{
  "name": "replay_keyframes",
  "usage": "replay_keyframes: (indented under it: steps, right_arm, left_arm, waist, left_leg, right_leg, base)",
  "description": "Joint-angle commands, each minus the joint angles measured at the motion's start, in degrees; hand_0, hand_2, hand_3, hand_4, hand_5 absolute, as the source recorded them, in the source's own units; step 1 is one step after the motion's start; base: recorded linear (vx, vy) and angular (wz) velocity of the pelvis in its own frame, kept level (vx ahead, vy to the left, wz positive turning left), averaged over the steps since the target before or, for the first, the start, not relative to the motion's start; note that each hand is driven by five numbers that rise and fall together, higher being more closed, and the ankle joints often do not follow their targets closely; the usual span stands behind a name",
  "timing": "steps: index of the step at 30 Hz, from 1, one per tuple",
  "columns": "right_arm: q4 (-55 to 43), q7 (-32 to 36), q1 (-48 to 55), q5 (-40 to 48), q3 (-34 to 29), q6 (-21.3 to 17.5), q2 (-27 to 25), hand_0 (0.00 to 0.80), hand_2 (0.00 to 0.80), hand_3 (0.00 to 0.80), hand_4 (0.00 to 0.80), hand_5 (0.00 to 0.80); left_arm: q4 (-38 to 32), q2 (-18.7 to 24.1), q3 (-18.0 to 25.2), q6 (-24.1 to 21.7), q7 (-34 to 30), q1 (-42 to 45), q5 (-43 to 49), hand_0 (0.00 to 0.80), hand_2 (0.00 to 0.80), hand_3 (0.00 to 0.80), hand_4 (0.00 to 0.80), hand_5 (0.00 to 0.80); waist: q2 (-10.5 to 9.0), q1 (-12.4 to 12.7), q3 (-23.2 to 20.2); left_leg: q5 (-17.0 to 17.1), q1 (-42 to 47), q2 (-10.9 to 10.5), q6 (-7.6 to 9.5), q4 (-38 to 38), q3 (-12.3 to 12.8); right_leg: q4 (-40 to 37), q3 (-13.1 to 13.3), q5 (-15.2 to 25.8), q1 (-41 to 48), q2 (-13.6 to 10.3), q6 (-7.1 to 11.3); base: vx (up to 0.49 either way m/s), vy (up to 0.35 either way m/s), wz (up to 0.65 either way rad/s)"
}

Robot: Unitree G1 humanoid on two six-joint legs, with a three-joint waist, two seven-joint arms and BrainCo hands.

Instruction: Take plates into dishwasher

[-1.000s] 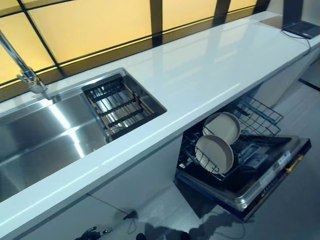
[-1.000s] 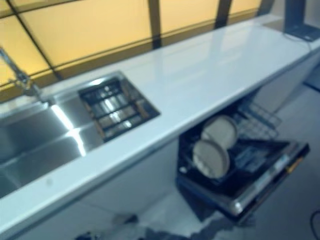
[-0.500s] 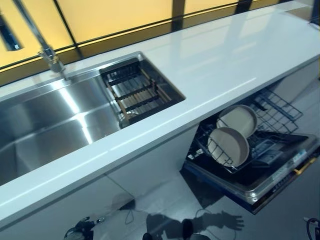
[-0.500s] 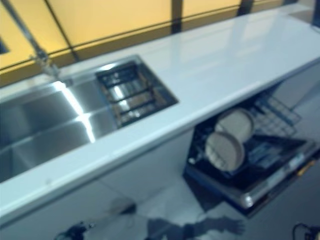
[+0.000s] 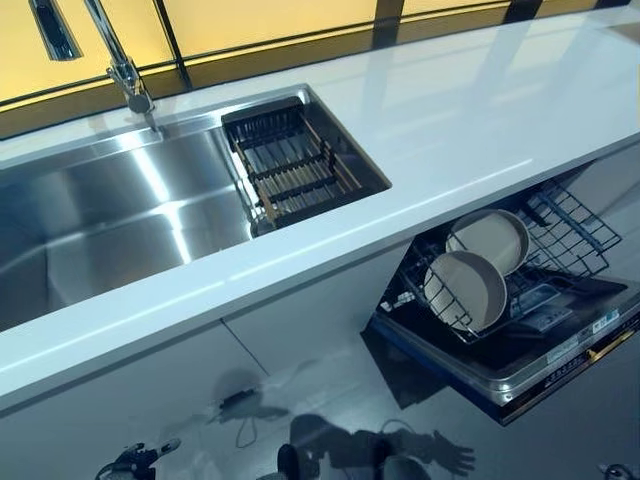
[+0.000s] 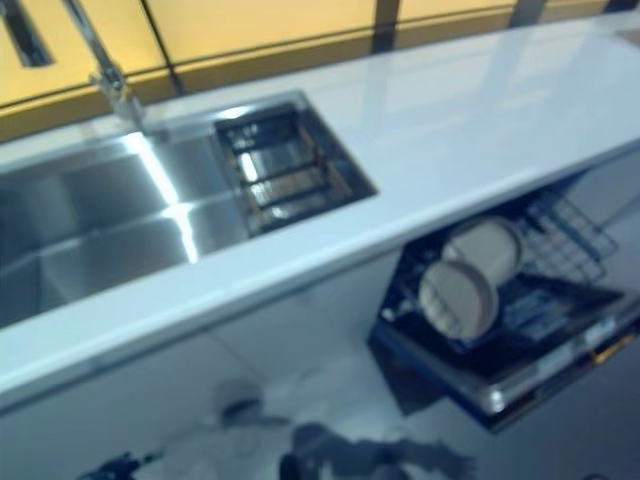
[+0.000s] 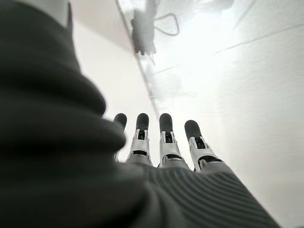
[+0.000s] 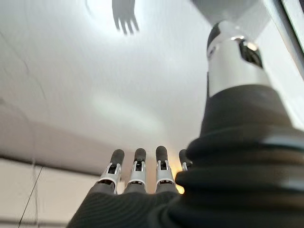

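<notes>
A chrome tap stands at the back rim of a stainless steel sink, which is set into the left part of a long white countertop. A dark slatted drain rack fills the right end of the sink basin. Behind the countertop runs a wall of yellow panels divided by dark bars.

Below the countertop edge, to the right, the dishwasher door hangs open and the lower wire rack is drawn out over it. Two round beige plates stand on edge in the rack, one just behind the other, both tilted and leaning toward the cabinet. The countertop overhang covers the rear of the rack.

Both hands show at the bottom edge of the head views. The left hand appears in its own wrist view: fingers straight, side by side with narrow gaps, holding nothing, a pale floor beyond the tips. The right hand likewise appears in its wrist view: fingers straight, in an even row, empty, pale floor beyond the tips. No plate lies near either set of fingers.
</notes>
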Motion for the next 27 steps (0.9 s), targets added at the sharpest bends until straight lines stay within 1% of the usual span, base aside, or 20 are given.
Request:
replay_keyframes:
  steps: [1,2,3,4,6,8,10,12,15,17,18,19,20,21,22,23,24,25,26,27]
  right_arm:
    - [-1.4,-4.4,-3.4,5.5,2.2,-2.2,-0.3,0.0,0.0,0.0,0.0,0.0]
    - [-2.1,-4.8,-3.6,6.9,3.0,-1.7,0.8,0.0,0.0,0.0,0.0,0.0]
    - [-3.0,-5.2,-4.0,9.0,3.7,-0.6,1.6,0.0,0.0,0.0,0.0,0.0]
    - [-3.1,-5.0,-3.9,9.5,3.8,-0.7,2.0,0.0,0.0,0.0,0.0,0.0]
    - [-2.1,-3.8,-3.1,9.3,3.1,-2.3,1.7,0.0,0.0,0.0,0.0,0.0]
    - [-2.7,-3.9,-3.7,9.7,2.6,-1.1,0.2,0.0,0.0,0.0,0.0,0.0]
    - [-3.1,-5.1,-5.2,10.5,2.4,0.0,-1.4,0.0,0.0,0.0,0.0,0.0]
    - [-2.9,-5.0,-5.5,10.5,2.5,-0.3,-1.9,0.0,0.0,0.0,0.0,0.0]
    - [-1.5,-4.2,-5.7,10.4,2.6,0.0,-2.3,0.0,0.0,0.0,0.0,0.0]
    - [0.2,-2.7,-5.5,10.4,2.7,-0.1,-2.6,0.0,0.0,0.0,0.0,0.0]
    - [1.0,-2.0,-5.3,10.2,2.8,0.1,-2.7,0.0,0.0,0.0,0.0,0.0]
    - [1.4,-1.3,-5.1,10.4,2.9,0.6,-2.8,0.0,0.0,0.0,0.0,0.0]
    - [1.3,-1.6,-4.9,11.0,3.0,1.1,-2.9,0.0,0.0,0.0,0.0,0.0]
    - [1.3,-1.7,-4.8,11.1,3.0,1.6,-2.8,0.0,0.0,0.0,0.0,0.0]
    - [1.8,-1.9,-4.4,12.0,2.7,1.1,-2.6,0.0,0.0,0.0,0.0,0.0]
    - [3.0,-1.5,-4.2,13.0,2.6,0.2,-2.4,0.0,0.0,0.0,0.0,0.0]
    - [3.8,-0.6,-4.3,13.4,2.2,-0.4,-2.4,0.0,0.0,0.0,0.0,0.0]
    - [4.2,0.0,-4.3,15.0,1.6,-1.3,-2.0,0.0,0.0,0.0,0.0,0.0]
    - [4.3,1.2,-4.1,17.0,0.8,-2.2,-1.4,0.0,0.0,0.0,0.0,0.0]
    - [3.7,2.1,-3.6,18.5,0.2,-3.0,-0.6,0.0,0.0,0.0,0.0,0.0]
  left_arm:
    - [1.0,2.2,3.1,1.6,1.3,1.4,-4.0,0.0,0.0,0.0,0.0,0.0]
    - [0.4,1.5,3.1,1.6,2.4,1.6,-5.0,0.0,0.0,0.0,0.0,0.0]
    - [-0.8,0.9,3.1,1.6,2.6,1.6,-6.8,0.0,0.0,0.0,0.0,0.0]
    - [-1.3,-0.2,2.8,0.8,2.1,1.6,-7.8,0.0,0.0,0.0,0.0,0.0]
    - [-1.1,-3.1,1.7,-1.9,1.0,1.5,-7.1,0.0,0.0,0.0,0.0,0.0]
    - [-1.6,-4.6,0.4,-3.1,0.8,1.1,-6.4,0.0,0.0,0.0,0.0,0.0]
    - [-2.5,-4.9,-1.4,-3.2,0.8,0.1,-7.6,0.0,0.0,0.0,0.0,0.0]
    - [-2.3,-5.0,-2.1,-3.4,0.8,-0.7,-8.7,0.0,0.0,0.0,0.0,0.0]
    - [-1.9,-4.3,-1.8,-2.1,1.4,-1.1,-10.1,0.0,0.0,0.0,0.0,0.0]
    - [0.1,-3.8,-1.0,-2.5,1.4,-0.2,-11.1,0.0,0.0,0.0,0.0,0.0]
    - [1.0,-3.8,-0.3,-2.7,1.6,0.6,-11.8,0.0,0.0,0.0,0.0,0.0]
    - [1.4,-3.9,0.7,-2.9,1.7,1.6,-12.8,0.0,0.0,0.0,0.0,0.0]
    - [0.9,-4.2,1.5,-3.0,1.6,2.4,-13.4,0.0,0.0,0.0,0.0,0.0]
    - [-0.3,-4.7,1.9,-2.6,1.2,2.6,-13.8,0.0,0.0,0.0,0.0,0.0]
    - [-1.0,-5.3,2.4,-2.3,0.9,2.4,-13.3,0.0,0.0,0.0,0.0,0.0]
    - [-1.1,-5.7,3.0,-2.2,0.7,1.7,-13.1,0.0,0.0,0.0,0.0,0.0]
    - [-0.7,-6.1,3.0,-2.0,0.6,0.9,-14.0,0.0,0.0,0.0,0.0,0.0]
    - [-0.8,-6.6,2.7,-1.7,0.6,0.4,-14.8,0.0,0.0,0.0,0.0,0.0]
    - [-1.5,-7.2,3.0,-0.7,0.6,-0.1,-14.6,0.0,0.0,0.0,0.0,0.0]
    - [-2.0,-7.6,2.8,-0.2,0.6,-0.2,-14.9,0.0,0.0,0.0,0.0,0.0]
  waist:
    - [-2.76,3.4,-0.8]
    - [-3.09,3.5,-0.3]
    - [-3.44,3.5,-0.2]
    - [-3.45,3.2,-0.1]
    - [-3.41,2.7,-0.1]
    - [-2.86,1.9,-0.1]
    - [-1.97,1.2,0.1]
    - [-1.25,0.6,0.8]
    - [-0.71,0.3,1.4]
    - [-0.65,0.2,1.4]
    - [-0.5,0.1,1.3]
    - [-0.16,-0.1,1.2]
    - [0.34,-0.4,1.1]
    - [0.66,-0.7,1.4]
    - [0.59,-1.1,1.7]
    - [0.17,-1.4,1.8]
    - [-0.16,-1.5,1.4]
    - [0.06,-1.6,1.0]
    - [0.22,-1.7,0.7]
    - [0.62,-1.8,0.4]
  left_leg:
    - [-10.3,-3.4,3.9,6.44,12.6,0.9]
    - [-9.4,-3.5,4.1,5.75,12.0,-0.5]
    - [-7.3,-3.7,4.3,4.66,10.5,-1.1]
    - [-5.2,-2.8,4.6,3.62,7.7,-0.7]
    - [-1.7,-0.5,3.9,2.39,0.8,-0.4]
    - [1.1,0.4,3.6,1.22,-3.4,-0.2]
    - [1.9,0.1,3.4,0.63,-4.4,-0.4]
    - [1.6,0.0,2.8,0.44,-3.4,-0.8]
    - [1.6,0.8,2.6,0.35,-3.2,-1.1]
    - [2.2,1.9,2.8,-0.12,-4.5,-1.8]
    - [3.5,3.0,3.2,-0.62,-6.9,-2.0]
    - [6.3,3.8,4.0,-1.61,-10.4,-1.4]
    - [10.1,4.1,4.7,-2.62,-14.3,-0.2]
    - [11.7,2.5,4.7,-2.92,-15.9,1.1]
    - [11.3,1.0,4.5,-2.45,-15.0,2.8]
    - [8.9,0.0,4.2,-1.63,-10.4,4.5]
    - [5.6,0.5,4.0,-1.27,-5.9,5.8]
    - [3.1,0.8,3.7,-1.09,-1.8,7.0]
    - [1.2,1.2,3.5,-0.88,2.8,7.9]
    - [-0.6,1.9,2.8,-0.45,5.2,7.9]
  right_leg:
    - [-1.5,-3.0,-0.5,0.4,0.1,0.22]
    - [-0.3,-2.3,-2.6,0.1,1.2,0.38]
    - [-0.2,-2.4,-2.9,-0.8,1.9,0.53]
    - [-0.8,-3.0,-3.0,-0.9,2.3,0.8]
    - [-3.1,-3.9,-3.0,0.0,2.8,0.91]
    - [-4.4,-4.8,-3.0,0.5,2.6,0.92]
    - [-2.6,-5.2,-4.4,-0.6,2.3,0.61]
    - [1.8,-5.0,-6.3,-2.0,1.7,0.27]
    - [7.1,-5.3,-8.9,-3.2,0.7,-0.2]
    - [9.8,-5.8,-11.0,-3.5,1.0,-1.01]
    - [10.6,-6.2,-11.9,-3.4,1.5,-1.83]
    - [10.2,-6.9,-12.3,-3.2,2.4,-2.75]
    - [8.6,-7.5,-11.9,-2.5,3.5,-3.56]
    - [6.4,-8.0,-11.2,-1.6,4.7,-3.97]
    - [4.4,-8.4,-10.6,-0.7,5.5,-4.32]
    - [2.0,-8.8,-9.4,0.2,5.3,-4.15]
    - [0.0,-8.8,-8.8,1.1,4.8,-3.52]
    - [-1.2,-9.1,-8.2,1.5,4.5,-3.29]
    - [-1.7,-9.5,-7.8,1.7,4.2,-3.05]
    - [-0.8,-9.6,-8.0,1.1,3.9,-2.83]
  base:
    - [-0.175,-0.666,-0.43]
    - [-0.159,-0.564,-0.39]
    - [-0.169,-0.473,-0.28]
    - [-0.152,-0.363,0.04]
    - [-0.093,-0.246,0.18]
    - [-0.124,-0.149,0.17]
    - [-0.152,-0.082,0.15]
    - [-0.134,-0.08,0.06]
    - [-0.125,-0.172,0.02]
    - [-0.069,-0.289,0.14]
    - [-0.034,-0.325,0.14]
    - [-0.054,-0.322,0.13]
    - [-0.12,-0.316,0.11]
    - [-0.171,-0.295,0.16]
    - [-0.185,-0.269,0.24]
    - [-0.111,-0.186,0.4]
    - [-0.055,-0.083,0.58]
    - [-0.026,-0.018,0.54]
    - [-0.049,0.039,0.33]
    - [-0.058,0.108,0.12]
